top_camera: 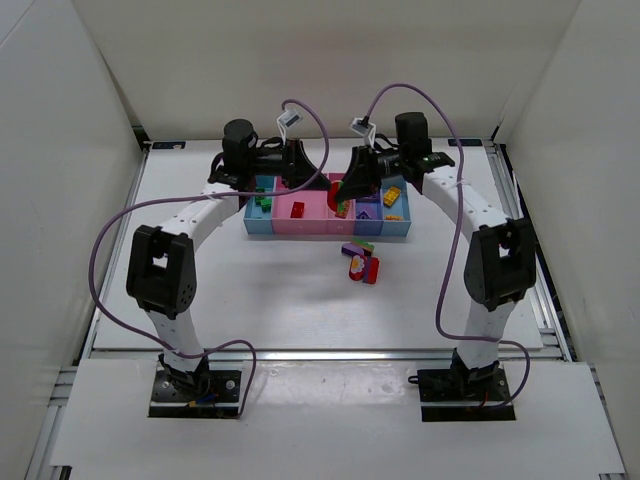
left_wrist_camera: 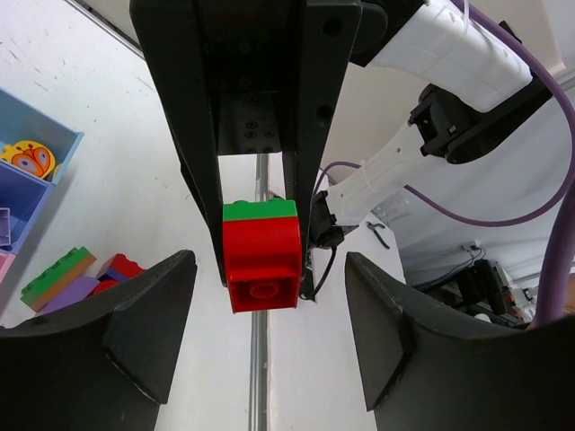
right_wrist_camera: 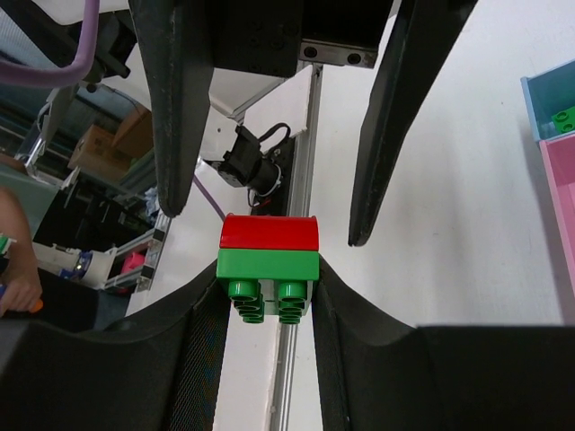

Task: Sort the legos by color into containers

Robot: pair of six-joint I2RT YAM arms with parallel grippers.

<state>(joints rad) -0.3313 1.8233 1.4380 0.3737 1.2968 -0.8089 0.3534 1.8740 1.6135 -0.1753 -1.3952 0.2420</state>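
step: I'm reading this as splitting a clicked-together pair before sorting, a red brick (right_wrist_camera: pixel 269 232) stuck on a green brick (right_wrist_camera: pixel 269 263), hanging in the air over the containers (top_camera: pixel 310 229).
right tool (right_wrist_camera: pixel 269 283): it's pinching tight on the sides of the green brick, with the red half poking out toward the other arm.
left tool (left_wrist_camera: pixel 269 269): it's sitting wide open with a finger on either side of the red brick, and as far as I can see neither one is touching it.
next move: I'm guessing the left tool needs to be closing square on the red half, then pulling or twisting it off while the right one is holding firm. There's not much brick to grab, so a crooked bite is probably going to pop it loose.
containers: they're sitting in a row at the middle of the tabletop (top_camera: pixel 250 290), toward the far edge. Greens are showing in the left-end bin, a red in the pink one next to it, yellow and orange at the right end.
leftover legos (top_camera: pixel 361 260): a small heap is lying just in front of the row, a bit right of centre, waiting its turn.
tabletop: plain white, otherwise just carrying the two arm bases at the near edge.
room: white walls (top_camera: pixel 60 120) are boxing in three sides, purple cables (top_camera: pixel 100 260) are looping off both arms, and lab clutter is showing past the edge in the wrist views.
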